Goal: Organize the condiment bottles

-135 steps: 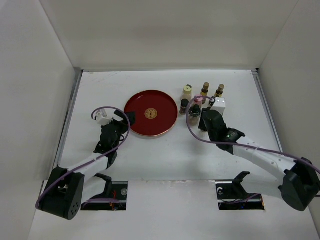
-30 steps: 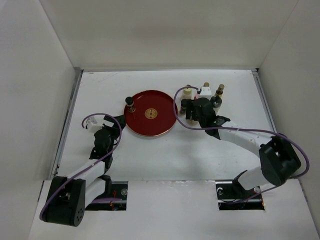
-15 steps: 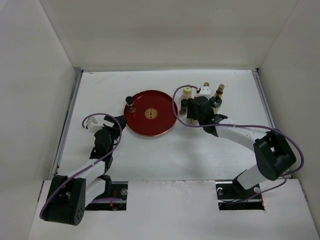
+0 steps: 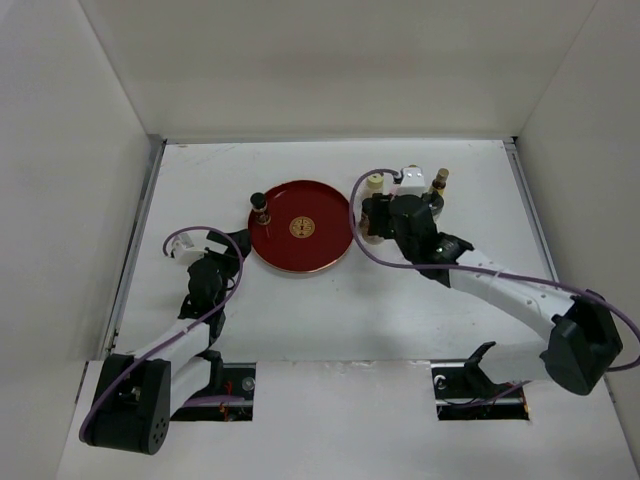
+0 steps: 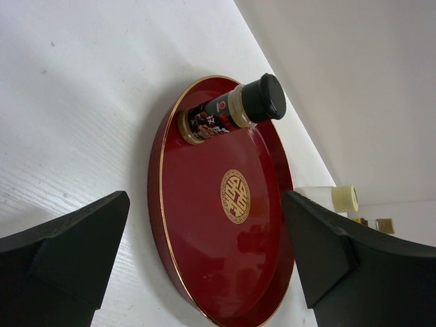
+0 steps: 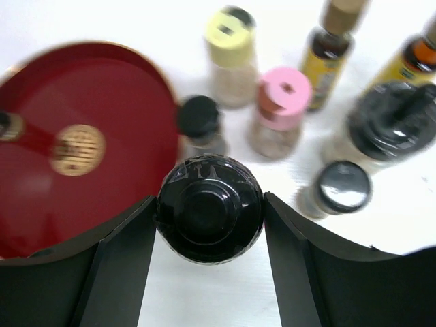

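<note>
A black-capped bottle (image 6: pixel 210 204) sits pinched between the two fingers of the right gripper (image 6: pixel 210 212), one finger pressed to each side of its cap. I can't tell whether its base is on the table (image 4: pixel 330 300) or lifted off it. It is just right of the red tray (image 6: pixel 41 191), at the near edge of the bottle cluster. Just beyond it stand a smaller dark bottle (image 6: pixel 199 122) and a pink-capped bottle (image 6: pixel 278 112), with a cream-capped bottle (image 6: pixel 231 48) and two amber bottles (image 6: pixel 327 48) farther back. To the right are a wide black-lidded jar (image 6: pixel 395 122) and a small dark-capped jar (image 6: pixel 340 187). One more dark bottle (image 5: pixel 231 112) stands alone on the tray, at its far left rim, apart from the gold emblem (image 5: pixel 235 196). The left gripper (image 5: pixel 206 197) is near the tray's left side, its fingers spread wide with nothing between them.
</note>
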